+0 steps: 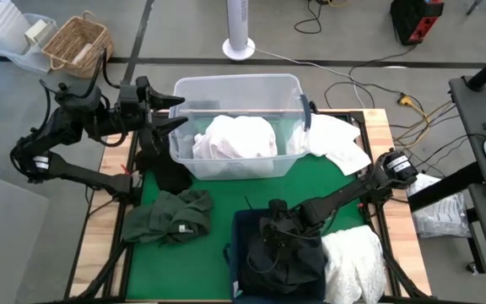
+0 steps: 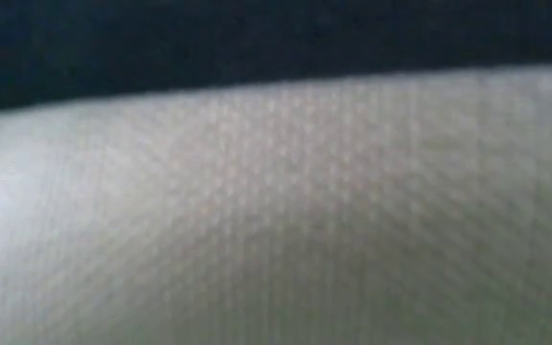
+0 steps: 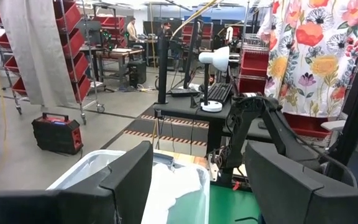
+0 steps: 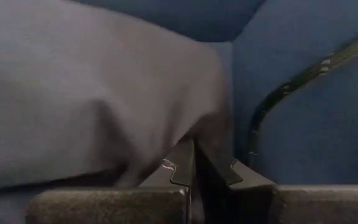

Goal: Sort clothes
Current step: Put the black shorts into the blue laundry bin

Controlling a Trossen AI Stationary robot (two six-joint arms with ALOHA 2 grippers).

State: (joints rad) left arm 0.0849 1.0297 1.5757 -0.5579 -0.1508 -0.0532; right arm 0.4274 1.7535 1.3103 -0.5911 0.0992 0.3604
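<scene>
Pinching dark navy fabric garment (image 4: pixel 98 93) in right gripper (image 4: pixel 199 163) inside navy blue square bin (image 4: pixel 316 118); left gripper (image 3: pixel 194 180) gaping wide above clear plastic tub (image 3: pixel 79 174).

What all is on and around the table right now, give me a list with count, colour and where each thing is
clear plastic tub: one, see-through, far middle of table
white garment in the tub: one, white, inside the tub
white garment beside the tub: one, white, right of the tub
white garment at the near edge: one, white, near right, beside the bin
dark green garment: one, dark green, near left on the green mat
black garment: one, black, left of the tub
navy bin: one, navy, near middle
dark garment: one, dark, in the bin
wicker basket: one, tan, floor beyond the table
left end effector: open, above the tub's left end
right end effector: shut on the dark garment, in the bin
</scene>
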